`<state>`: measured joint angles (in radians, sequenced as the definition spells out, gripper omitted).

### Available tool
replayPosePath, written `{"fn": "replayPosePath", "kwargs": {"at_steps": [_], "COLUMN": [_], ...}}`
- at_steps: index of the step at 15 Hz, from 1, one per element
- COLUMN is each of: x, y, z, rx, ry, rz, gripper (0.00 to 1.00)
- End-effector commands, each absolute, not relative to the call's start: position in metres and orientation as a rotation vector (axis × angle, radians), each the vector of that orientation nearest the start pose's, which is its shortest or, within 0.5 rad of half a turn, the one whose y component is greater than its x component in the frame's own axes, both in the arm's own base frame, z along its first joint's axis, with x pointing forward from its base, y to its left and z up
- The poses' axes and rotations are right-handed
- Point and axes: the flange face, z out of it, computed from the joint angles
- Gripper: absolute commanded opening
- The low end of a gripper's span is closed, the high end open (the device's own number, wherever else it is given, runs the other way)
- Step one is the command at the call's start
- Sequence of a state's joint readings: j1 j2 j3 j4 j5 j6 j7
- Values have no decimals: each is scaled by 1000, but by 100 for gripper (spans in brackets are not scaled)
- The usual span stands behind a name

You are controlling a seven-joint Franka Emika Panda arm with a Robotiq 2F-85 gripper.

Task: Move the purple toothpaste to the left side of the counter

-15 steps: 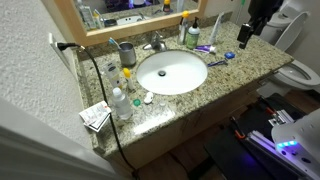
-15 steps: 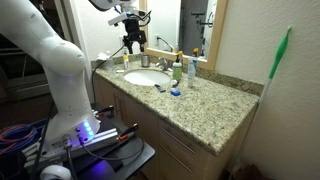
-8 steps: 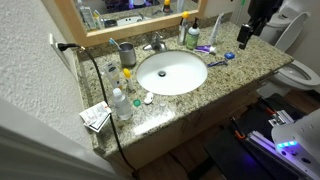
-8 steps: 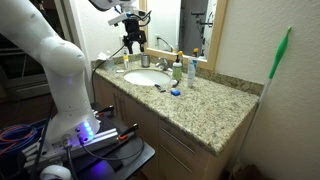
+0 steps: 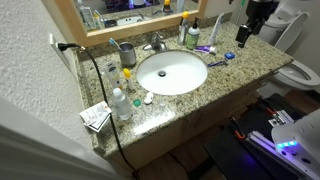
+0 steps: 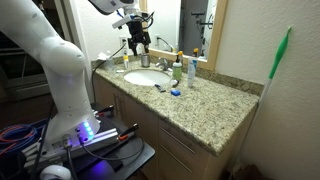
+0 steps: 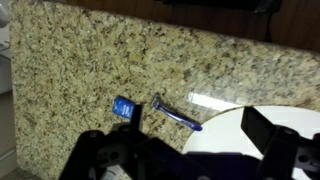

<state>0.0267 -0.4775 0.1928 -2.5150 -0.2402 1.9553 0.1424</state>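
The purple toothpaste [image 5: 205, 48] lies on the speckled granite counter [image 5: 250, 60] behind the white sink basin [image 5: 172, 72], next to a green-and-white bottle [image 5: 192, 36]. It is out of the wrist view. My gripper [image 5: 243, 34] hangs above the counter beside the basin, apart from the toothpaste; it also shows in an exterior view [image 6: 140, 44]. In the wrist view the gripper [image 7: 185, 150] is open and empty, its fingers spread above the counter [image 7: 90, 60] and the basin's rim [image 7: 250, 125].
A small blue item [image 7: 126, 108] and a blue razor [image 7: 176, 114] lie below the gripper beside the basin. A chrome faucet [image 5: 156, 44], a cup, small bottles [image 5: 120, 100] and a power cord [image 5: 100, 90] crowd the far side of the sink. A toilet [image 5: 300, 70] stands past the counter's end.
The gripper has shifted slightly over the counter beside the basin. Nothing on the counter has moved.
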Motion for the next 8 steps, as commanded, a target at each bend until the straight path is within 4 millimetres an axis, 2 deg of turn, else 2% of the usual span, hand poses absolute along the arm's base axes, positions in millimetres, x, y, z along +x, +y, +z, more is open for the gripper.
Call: {"fn": "replayPosePath", "kwargs": {"at_steps": [1, 2, 3, 4, 5, 8], "x": [440, 456, 422, 430, 432, 429], "y": [16, 0, 26, 14, 13, 26], "z": [403, 394, 409, 401, 398, 407], "rx": [-3502, -3494, -3494, -3488, -3485, -3490], "ry": [-108, -12, -125, -91, -89, -125], "rz": [15, 26, 6, 28, 44, 2], "gripper": [100, 100, 100, 100, 100, 100]}}
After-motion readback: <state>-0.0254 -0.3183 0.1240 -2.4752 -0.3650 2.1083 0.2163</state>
